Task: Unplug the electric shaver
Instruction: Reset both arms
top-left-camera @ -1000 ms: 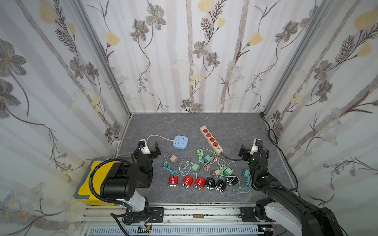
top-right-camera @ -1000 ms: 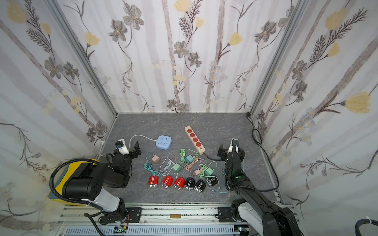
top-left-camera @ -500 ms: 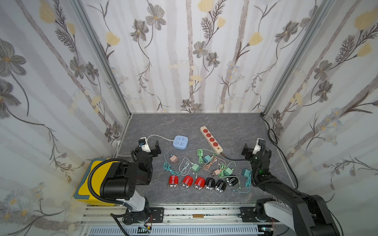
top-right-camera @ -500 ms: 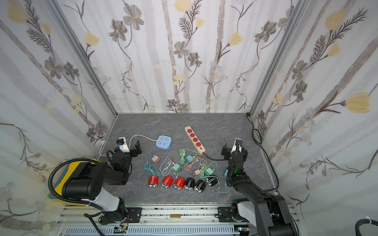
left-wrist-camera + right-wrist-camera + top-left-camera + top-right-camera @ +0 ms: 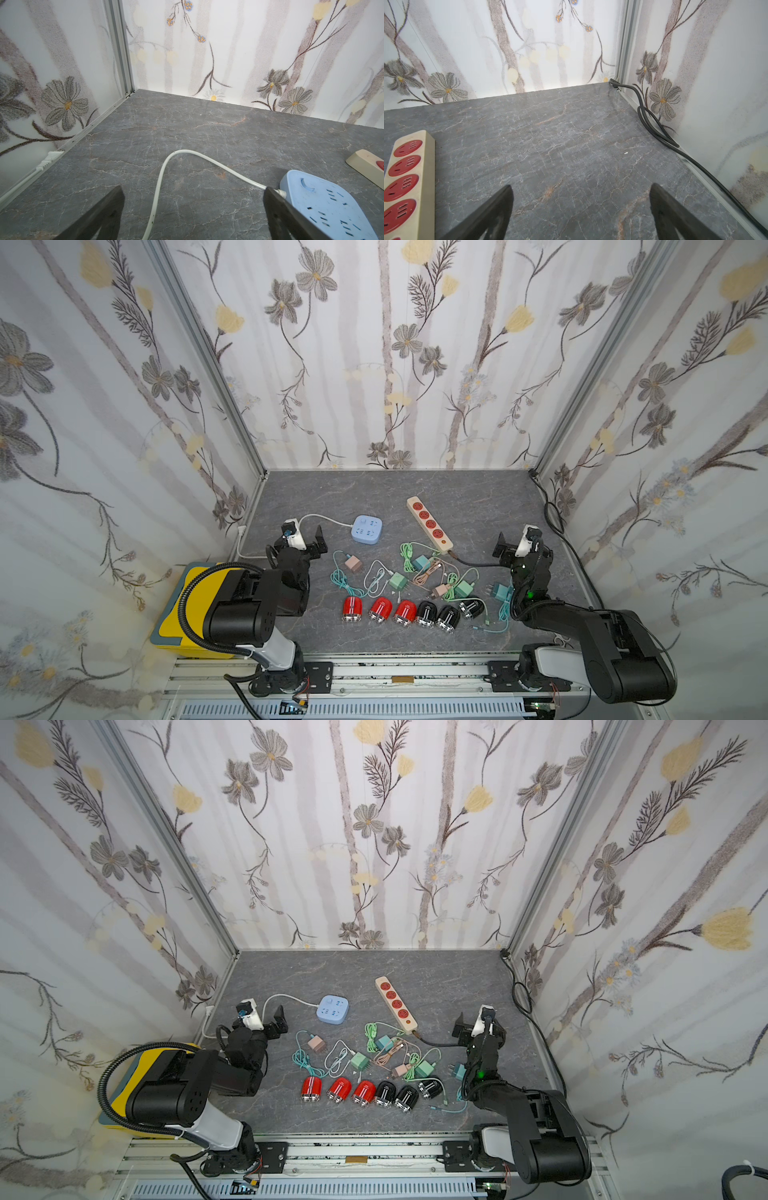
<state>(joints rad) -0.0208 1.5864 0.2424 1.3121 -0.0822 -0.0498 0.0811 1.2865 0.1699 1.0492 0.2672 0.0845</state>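
Several small electric shavers lie in a row near the table's front edge in both top views: red ones [image 5: 380, 609] [image 5: 340, 1090] on the left, black ones [image 5: 447, 617] [image 5: 406, 1097] on the right. Thin cables run up to the rightmost black shaver [image 5: 471, 608] [image 5: 430, 1088]; I cannot tell whether one is plugged into it. My left gripper [image 5: 305, 539] [image 5: 264, 1017] [image 5: 194, 193] hovers open at the left over a white cord [image 5: 160, 178]. My right gripper [image 5: 519, 539] [image 5: 478, 1025] [image 5: 581, 187] hangs open over bare table at the right. The shavers are out of both wrist views.
A blue power cube [image 5: 366, 529] [image 5: 332, 1011] [image 5: 324, 207] and a beige strip with red sockets [image 5: 429, 524] [image 5: 395, 1002] [image 5: 406, 172] lie mid-table. Pink, green and teal chargers with tangled cables [image 5: 398, 581] lie behind the shavers. A black cable [image 5: 654, 128] runs along the right wall. A yellow box [image 5: 174, 614] stands at the left.
The right gripper has drifted slightly to the right and its arm has folded lower behind it. The left arm has barely moved. Both grippers stayed open.
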